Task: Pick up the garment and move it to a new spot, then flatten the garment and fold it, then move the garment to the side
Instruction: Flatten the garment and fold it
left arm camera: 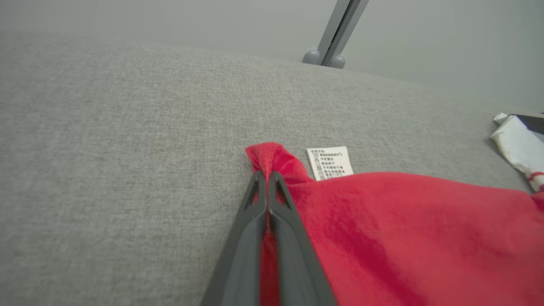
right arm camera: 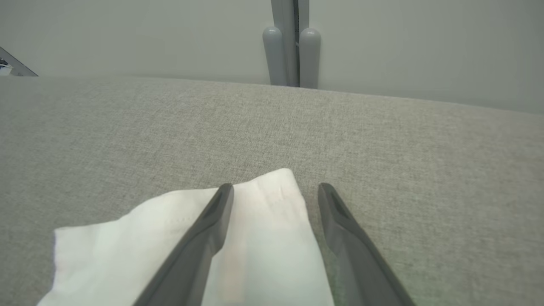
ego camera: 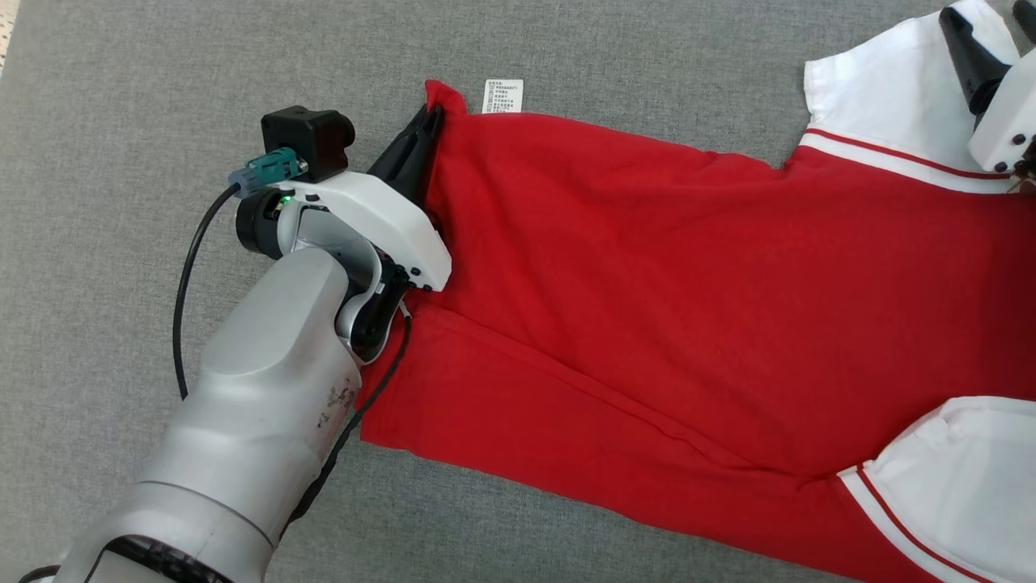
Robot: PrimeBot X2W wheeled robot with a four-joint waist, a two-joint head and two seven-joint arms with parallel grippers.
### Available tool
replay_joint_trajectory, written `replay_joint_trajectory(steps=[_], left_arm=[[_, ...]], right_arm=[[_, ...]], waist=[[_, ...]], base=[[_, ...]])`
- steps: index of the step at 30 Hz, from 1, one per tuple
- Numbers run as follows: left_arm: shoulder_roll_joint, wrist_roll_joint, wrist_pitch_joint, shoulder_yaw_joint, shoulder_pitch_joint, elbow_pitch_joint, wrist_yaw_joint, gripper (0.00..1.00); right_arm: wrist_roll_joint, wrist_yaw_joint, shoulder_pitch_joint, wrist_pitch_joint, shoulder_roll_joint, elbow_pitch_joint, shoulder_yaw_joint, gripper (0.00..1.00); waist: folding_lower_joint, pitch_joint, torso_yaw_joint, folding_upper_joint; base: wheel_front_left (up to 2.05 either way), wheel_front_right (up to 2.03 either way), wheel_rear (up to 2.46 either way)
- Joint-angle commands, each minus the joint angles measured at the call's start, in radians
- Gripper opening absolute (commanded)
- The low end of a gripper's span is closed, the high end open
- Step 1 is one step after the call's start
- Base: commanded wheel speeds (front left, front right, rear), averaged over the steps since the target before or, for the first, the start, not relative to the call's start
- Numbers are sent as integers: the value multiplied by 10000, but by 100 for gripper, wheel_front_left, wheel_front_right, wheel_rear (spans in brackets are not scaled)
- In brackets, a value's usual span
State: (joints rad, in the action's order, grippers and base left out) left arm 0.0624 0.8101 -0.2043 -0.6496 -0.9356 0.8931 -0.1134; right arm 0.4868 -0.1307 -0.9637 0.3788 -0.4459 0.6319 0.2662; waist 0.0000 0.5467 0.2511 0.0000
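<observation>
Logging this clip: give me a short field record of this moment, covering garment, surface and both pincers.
garment: red with white sleeves, lying spread out, lightly creased
surface: grey woven cloth
left pincer: shut on a red corner of the garment
right pincer: open, one finger over a white sleeve, the other beside it; contact unclear
care label: white, poking out beside the pinched corner

The red cloth garment [ego camera: 647, 283] with white sleeves looks soft and matt. The grey woven-fabric surface [ego camera: 162, 97] is coarse and matt. The small white care label [ego camera: 502, 95] looks smooth. The left gripper [left arm camera: 267, 176] has dark matt plastic fingers [left arm camera: 293, 238] and a glossy white plastic shell [ego camera: 388, 219].
</observation>
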Motion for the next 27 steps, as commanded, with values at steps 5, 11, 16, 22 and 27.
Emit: replay_joint_trajectory(steps=[5, 11, 16, 22, 27], left_arm=[[-8, 148, -85, -134, -238, 242, -79, 0], [20, 275, -227, -120, -251, 500, -113, 0], [210, 289, -346, -65, -10, 628, -136, 0], [588, 221, -475, -21, 391, 490, -118, 0], [868, 294, -529, 105, 780, 190, 5, 0]], right_arm=[[634, 0, -477, 385, 19, 862, 638, 0], [1320, 0, -426, -882, -213, 658, 1102, 0], [2035, 0, 214, -2439, -503, -155, 1161, 0], [2803, 0, 1619, -3700, -838, -1646, 796, 0], [3023, 0, 2763, -3975, -967, -2653, 485, 0]], waist=[[0, -44, 12, 0], [0, -288, -152, 0], [0, -763, -404, 0], [0, -1428, -802, 0], [0, -1792, -1083, 0]], base=[[0, 0, 0], [0, 0, 0], [0, 0, 0], [0, 0, 0], [0, 0, 0]])
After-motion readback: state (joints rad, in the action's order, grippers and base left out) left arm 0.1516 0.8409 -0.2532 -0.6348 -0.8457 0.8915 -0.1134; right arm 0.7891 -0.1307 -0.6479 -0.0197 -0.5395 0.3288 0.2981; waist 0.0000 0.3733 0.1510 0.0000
